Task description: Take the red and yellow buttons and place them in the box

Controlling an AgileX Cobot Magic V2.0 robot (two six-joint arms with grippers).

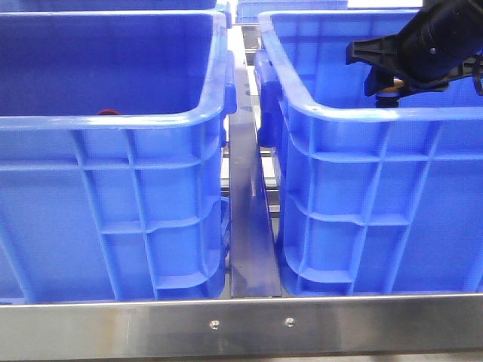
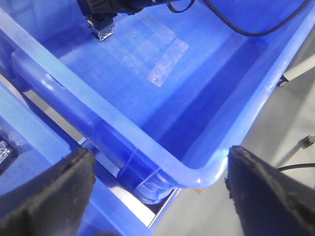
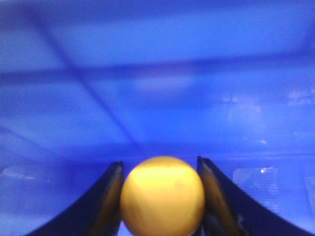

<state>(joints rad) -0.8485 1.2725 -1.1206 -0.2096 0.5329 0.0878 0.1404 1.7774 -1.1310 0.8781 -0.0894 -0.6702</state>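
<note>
A yellow button (image 3: 162, 195) sits between the two dark fingers of my right gripper (image 3: 160, 196), which is shut on its domed cap. In the front view that gripper (image 1: 386, 90) hangs inside the right-hand blue box (image 1: 362, 113), just below the rim, with a yellowish bit showing at its tip. The left wrist view shows it (image 2: 102, 27) low over the box floor (image 2: 147, 64). My left gripper (image 2: 160, 196) is open above the box's near corner, holding nothing. A sliver of a red button (image 1: 108, 112) peeks over the left crate's front rim.
A twin blue crate (image 1: 113, 121) stands on the left, close beside the box, with a metal rail (image 1: 249, 226) between them. A steel frame bar (image 1: 241, 324) runs along the front. A black cable (image 2: 246, 29) crosses above the box. Grey floor lies beyond the crate corner.
</note>
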